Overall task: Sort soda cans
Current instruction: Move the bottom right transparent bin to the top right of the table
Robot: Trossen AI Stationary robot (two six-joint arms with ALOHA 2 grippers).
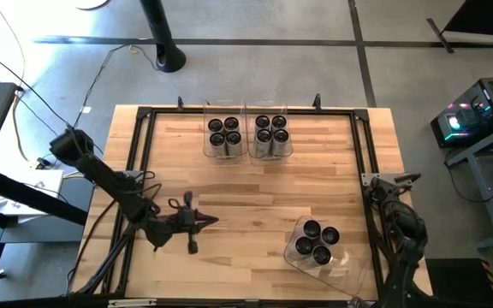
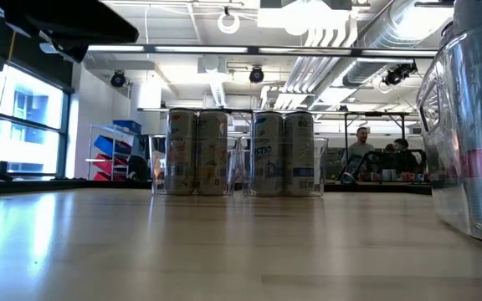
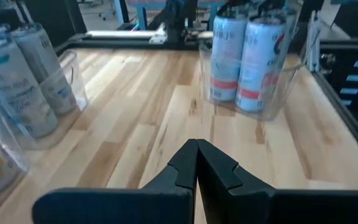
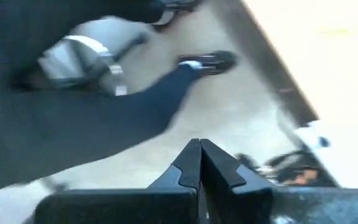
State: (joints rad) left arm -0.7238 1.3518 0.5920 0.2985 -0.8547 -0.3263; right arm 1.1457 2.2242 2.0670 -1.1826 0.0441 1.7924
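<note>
Near bin (image 1: pixel 291 248) – four soda cans (image 1: pixel 318 242); eight beyond.

Soda cans (image 1: pixel 224 134) fill two far bins (image 1: pixel 205 147); four sit near-right.

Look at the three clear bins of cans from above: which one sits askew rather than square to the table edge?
The bin near the right arm, at the table's near right: it is turned at an angle and stands alone, while the other two stand side by side, squared, at the far edge.

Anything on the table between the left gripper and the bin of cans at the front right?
Nothing: in the high view, only bare wood lies between the shut left gripper and the front-right bin holding four soda cans.
</note>
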